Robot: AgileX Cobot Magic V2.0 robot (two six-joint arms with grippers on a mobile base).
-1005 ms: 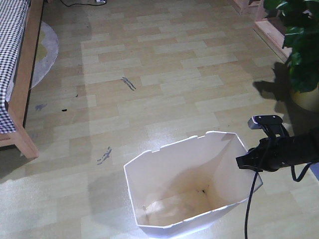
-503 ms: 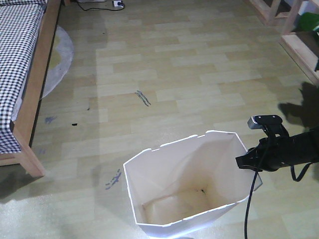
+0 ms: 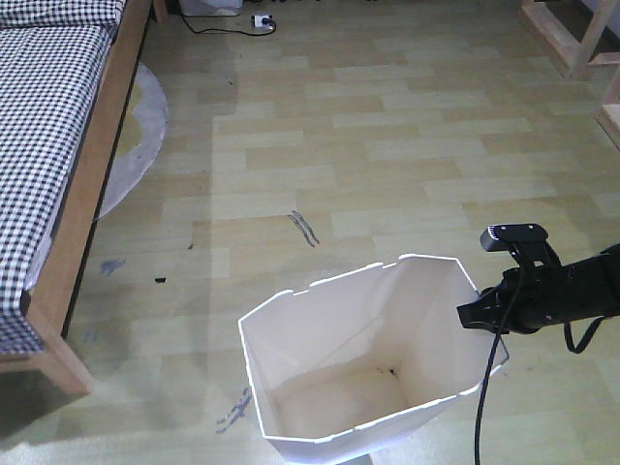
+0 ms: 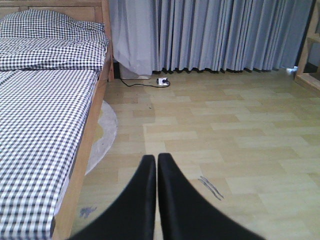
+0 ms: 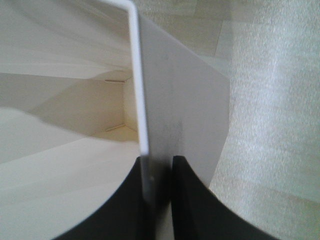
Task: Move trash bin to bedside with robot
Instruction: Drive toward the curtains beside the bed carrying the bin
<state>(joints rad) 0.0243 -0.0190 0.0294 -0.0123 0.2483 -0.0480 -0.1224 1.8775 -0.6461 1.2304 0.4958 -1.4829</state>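
Observation:
The white faceted trash bin point(image 3: 329, 387) hangs above the wood floor at the bottom centre of the front view, open side up. My right gripper point(image 3: 472, 314), on a thin black arm with a hanging cable, is shut on the bin's right rim. In the right wrist view the bin's wall point(image 5: 185, 100) runs between the black fingers point(image 5: 192, 200) of the right gripper point(image 5: 160, 161). The bed point(image 3: 48, 145), with its wooden frame and checkered bedding, lies along the left; its side rail is well left of the bin. My left gripper point(image 4: 153, 159) is shut on nothing, above the floor beside the bed point(image 4: 45, 100).
A pale round rug point(image 3: 136, 136) pokes out from under the bed. A power strip with its cable point(image 3: 260, 20) lies at the far wall under grey curtains point(image 4: 225, 35). Wooden furniture legs point(image 3: 572, 39) stand at the top right. Dark scuff marks point(image 3: 305, 229) streak the floor.
The view has swung toward the bed, which now fills more of the left side. The floor marks slid right and down, and the plant left the frame. Bin and right gripper keep their place.

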